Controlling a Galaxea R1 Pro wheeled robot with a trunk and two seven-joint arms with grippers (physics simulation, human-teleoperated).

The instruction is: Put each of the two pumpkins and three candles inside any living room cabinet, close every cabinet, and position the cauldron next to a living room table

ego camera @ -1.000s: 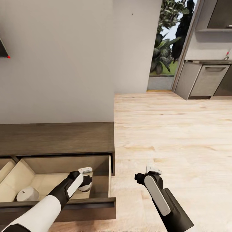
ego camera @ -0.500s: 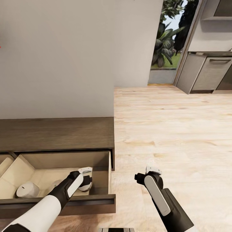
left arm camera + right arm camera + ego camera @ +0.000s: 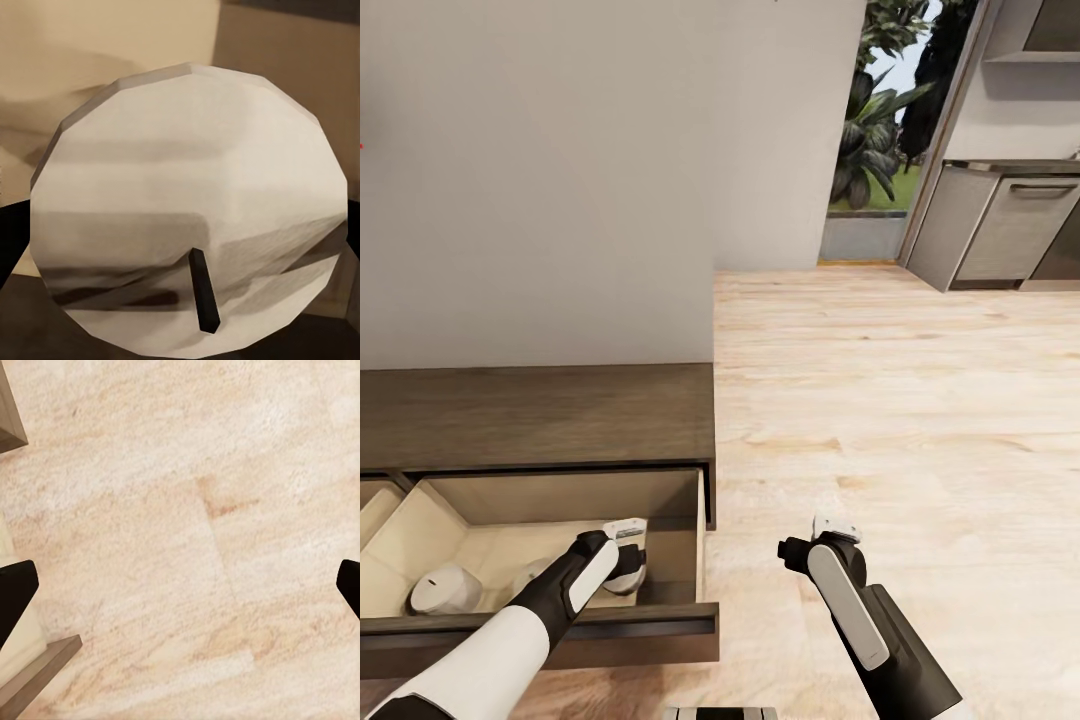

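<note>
**Candle Held Over the Open Drawer**

A short, pale grey-beige cylindrical candle (image 3: 191, 202) with a dark wick is seen pressed close between the fingers of the left gripper (image 3: 628, 560), which appears clamped on it above the pulled-out drawer (image 3: 560, 625) of the long, low dark-brown wooden cabinet (image 3: 535, 415). 1 more stubby candle (image 3: 445, 588) is lying in the same light-lined compartment, and a further pale shape beside the arm may be a 3rd, though it is partly hidden. The right gripper (image 3: 835, 527) is held over bare floor with its 2 dark fingertips spread wide and nothing between them.

A release from this height could let the candle roll or tip against the drawer wall, or knock the candle already inside. If the arm is lifted carelessly, the drawer front could be caught. The drawer is not yet shut, and a push with something standing proud could jam it.

The floor (image 3: 900, 400) is of light wooden planks. A plain grey wall (image 3: 540, 180) stands behind the cabinet; grey kitchen cupboards (image 3: 1010, 230) and a doorway onto green plants (image 3: 870, 130) are seen beyond.
</note>
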